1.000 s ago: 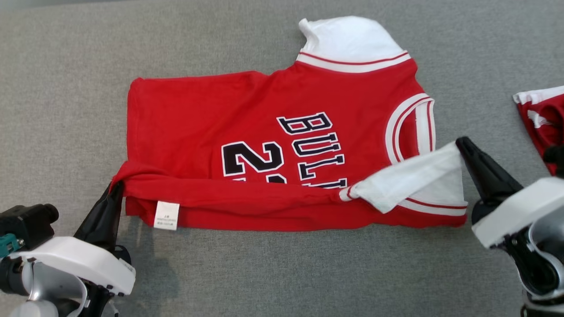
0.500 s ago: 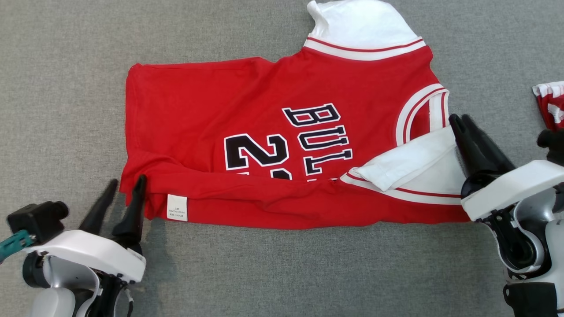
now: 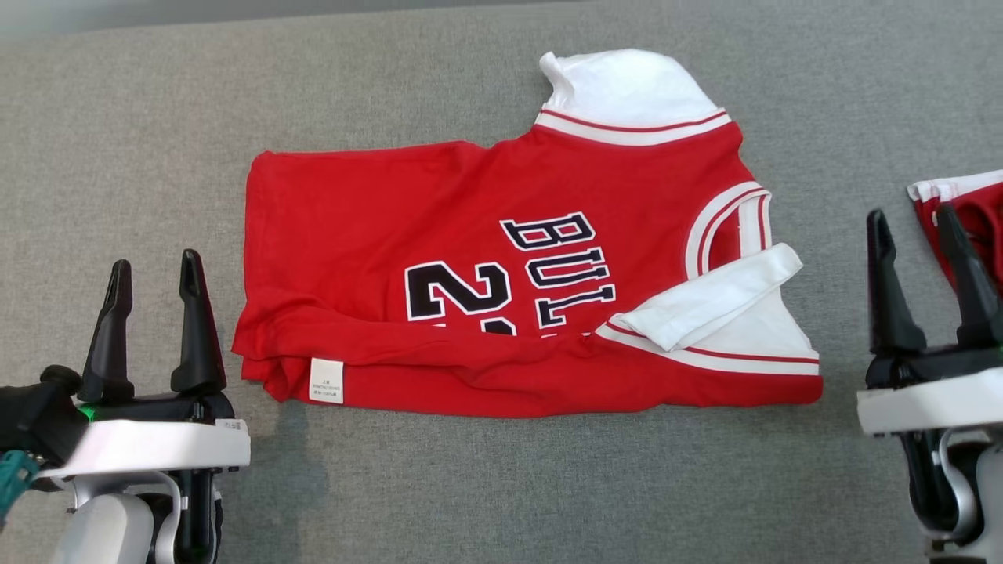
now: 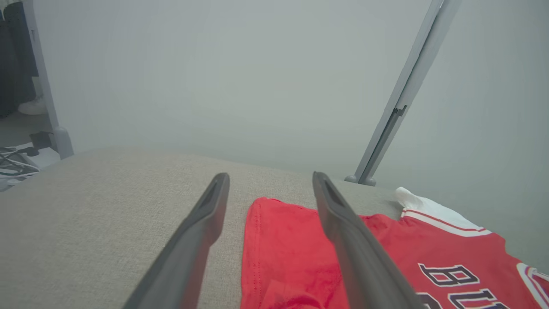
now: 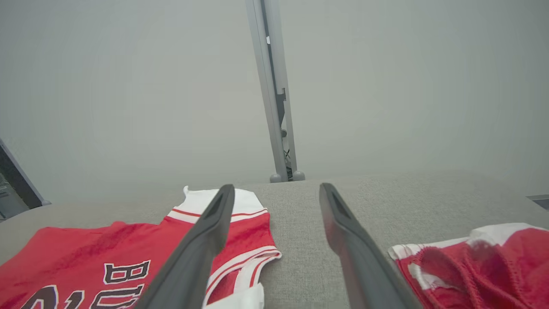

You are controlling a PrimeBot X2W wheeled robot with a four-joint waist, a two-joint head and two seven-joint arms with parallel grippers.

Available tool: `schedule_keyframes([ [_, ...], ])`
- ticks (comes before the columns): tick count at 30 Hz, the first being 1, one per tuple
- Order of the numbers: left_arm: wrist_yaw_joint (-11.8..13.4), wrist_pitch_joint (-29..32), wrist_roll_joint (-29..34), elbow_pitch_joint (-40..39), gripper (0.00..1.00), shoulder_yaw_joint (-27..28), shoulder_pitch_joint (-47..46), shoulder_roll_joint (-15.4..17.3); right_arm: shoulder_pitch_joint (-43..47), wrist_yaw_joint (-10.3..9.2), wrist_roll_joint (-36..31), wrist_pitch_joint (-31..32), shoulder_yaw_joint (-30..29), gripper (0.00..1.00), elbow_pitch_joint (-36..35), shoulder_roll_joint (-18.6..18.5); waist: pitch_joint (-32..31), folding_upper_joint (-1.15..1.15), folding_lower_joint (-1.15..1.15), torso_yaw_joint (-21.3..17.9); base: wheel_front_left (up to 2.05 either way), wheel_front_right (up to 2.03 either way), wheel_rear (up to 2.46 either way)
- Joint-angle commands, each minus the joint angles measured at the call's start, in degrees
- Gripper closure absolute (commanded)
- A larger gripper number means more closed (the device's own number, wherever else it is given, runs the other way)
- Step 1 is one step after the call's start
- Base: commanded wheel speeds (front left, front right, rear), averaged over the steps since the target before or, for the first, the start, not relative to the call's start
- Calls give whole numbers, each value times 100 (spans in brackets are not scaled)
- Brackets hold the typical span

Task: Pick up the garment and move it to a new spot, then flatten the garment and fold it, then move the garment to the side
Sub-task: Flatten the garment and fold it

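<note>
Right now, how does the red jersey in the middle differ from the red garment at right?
The red lettered jersey lies spread out, near edge folded over; the crumpled red garment is bunched, cut off by the frame. The jersey shows black lettering; the garment none legible. Both are red with white trim.

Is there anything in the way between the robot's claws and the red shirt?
No, nothing visible. Bare grey surface lies between the open left gripper and the red shirt, and between the open right gripper and it. Another red garment lies on the right gripper's far side.
</note>
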Motion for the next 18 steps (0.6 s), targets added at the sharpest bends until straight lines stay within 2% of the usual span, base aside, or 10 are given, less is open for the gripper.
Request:
schedule_keyframes([
  [1, 23, -58, 284, 78, 0, 5, 59, 52, 201, -2, -187, -75, -47, 0, 94, 36, -134, 0, 0, -31, 0, 0, 0],
  [7, 13, -87, 706, 202, 0, 2, 420, -15, 550, -2, -422, -114, -84, 0, 226, 193, -370, 0, 0, -78, 0, 0, 0],
  [18, -151, -86, 847, 289, 0, 71, 582, -187, 658, -2, -454, -39, -99, 0, 233, 300, -517, 0, 0, -22, 0, 0, 0],
])
